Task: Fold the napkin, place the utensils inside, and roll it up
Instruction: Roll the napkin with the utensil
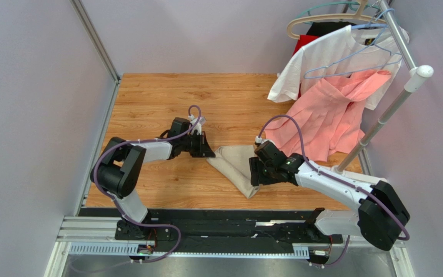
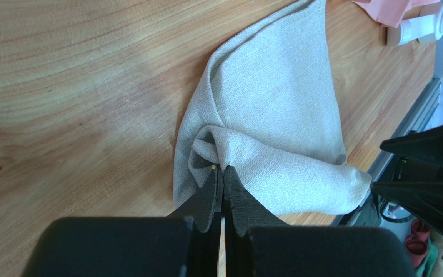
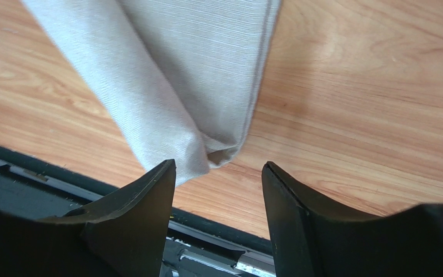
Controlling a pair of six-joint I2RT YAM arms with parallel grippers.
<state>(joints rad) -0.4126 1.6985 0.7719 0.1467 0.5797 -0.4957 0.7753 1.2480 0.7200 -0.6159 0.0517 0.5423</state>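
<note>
Now, on the wooden table (image 1: pixel 148 98), the napkin (image 1: pixel 236 165) is lying folded into a rumpled wedge between my two arms. My left gripper (image 2: pixel 222 171) is pinching a bunched fold at its left end, fingers pressed together. My right gripper (image 3: pixel 218 165) is hovering with jaws apart, the napkin's near corner just ahead of them.

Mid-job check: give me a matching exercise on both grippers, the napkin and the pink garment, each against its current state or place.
1 left gripper
2 right gripper
3 napkin
4 pink garment

A hanging on the rack
B open
C shut, pinching cloth
D lying folded on the table

Pairs: 1-C, 2-B, 3-D, 4-A
</note>
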